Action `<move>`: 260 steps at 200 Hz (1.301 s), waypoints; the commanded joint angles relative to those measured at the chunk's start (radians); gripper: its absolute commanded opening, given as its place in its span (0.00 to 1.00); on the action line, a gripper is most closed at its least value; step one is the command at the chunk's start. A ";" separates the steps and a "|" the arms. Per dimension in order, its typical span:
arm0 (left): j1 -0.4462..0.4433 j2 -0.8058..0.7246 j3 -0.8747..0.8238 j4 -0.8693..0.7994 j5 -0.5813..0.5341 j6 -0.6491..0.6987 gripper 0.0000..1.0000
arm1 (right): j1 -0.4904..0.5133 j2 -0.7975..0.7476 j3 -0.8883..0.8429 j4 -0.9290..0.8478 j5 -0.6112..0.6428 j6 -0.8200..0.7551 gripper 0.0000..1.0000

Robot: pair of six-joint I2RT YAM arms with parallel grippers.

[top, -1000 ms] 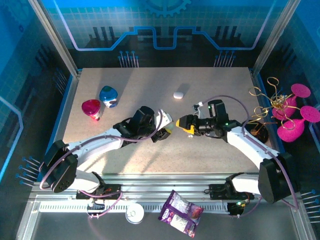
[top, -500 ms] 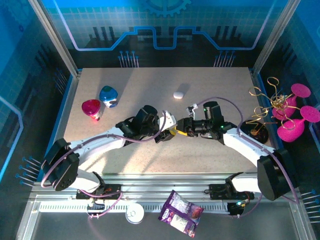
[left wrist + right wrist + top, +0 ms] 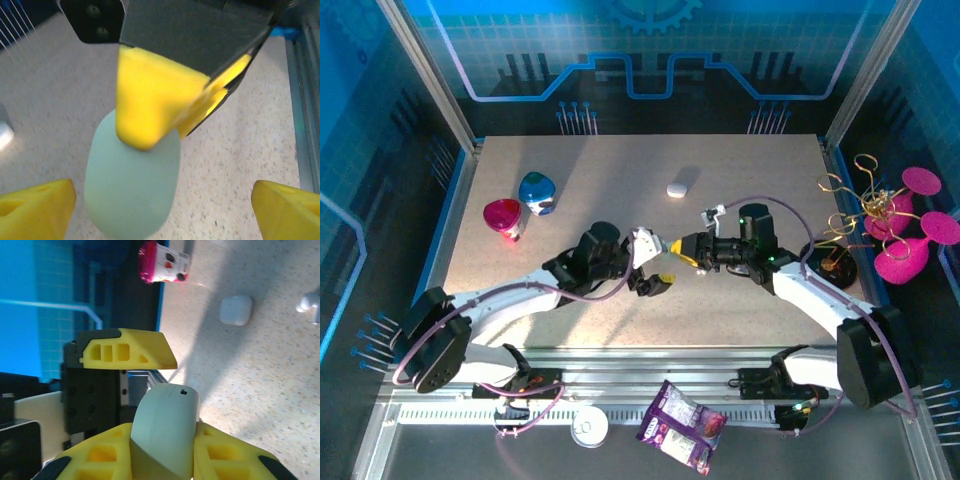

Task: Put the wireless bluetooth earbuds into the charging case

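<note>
A mint pebble-shaped charging case (image 3: pixel 165 432) stands closed between the yellow fingers of my right gripper (image 3: pixel 162 440), which is shut on it at mid-table (image 3: pixel 682 248). In the left wrist view the same case (image 3: pixel 132 192) hangs under the right gripper's fingers (image 3: pixel 150 105). My left gripper (image 3: pixel 160 215) is open, its fingertips wide on either side of the case and apart from it; from above it sits just left of the right gripper (image 3: pixel 655 275). One small white-grey earbud (image 3: pixel 310 304) lies on the table at the right wrist view's edge.
A closed white case (image 3: pixel 678 188) lies at mid-back of the table. A blue cup (image 3: pixel 537 192) and a pink cup (image 3: pixel 502 217) stand at the left. A gold wire stand with pink discs (image 3: pixel 885 215) is off the right edge. A snack bag (image 3: pixel 680 425) lies on the near rail.
My right gripper has closed on the mint case. My left gripper has opened, let the case go and risen a little.
</note>
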 commanded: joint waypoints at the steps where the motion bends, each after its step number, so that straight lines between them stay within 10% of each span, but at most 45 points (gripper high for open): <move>1: 0.030 -0.009 -0.103 0.472 0.070 -0.133 0.92 | -0.024 -0.030 -0.039 0.294 -0.098 0.205 0.16; 65: 0.072 0.156 -0.152 1.034 0.137 -0.294 0.86 | -0.037 -0.034 -0.105 0.765 -0.088 0.633 0.14; 260: 0.073 0.155 -0.091 1.038 0.191 -0.317 0.56 | -0.006 0.003 -0.093 0.920 -0.037 0.760 0.13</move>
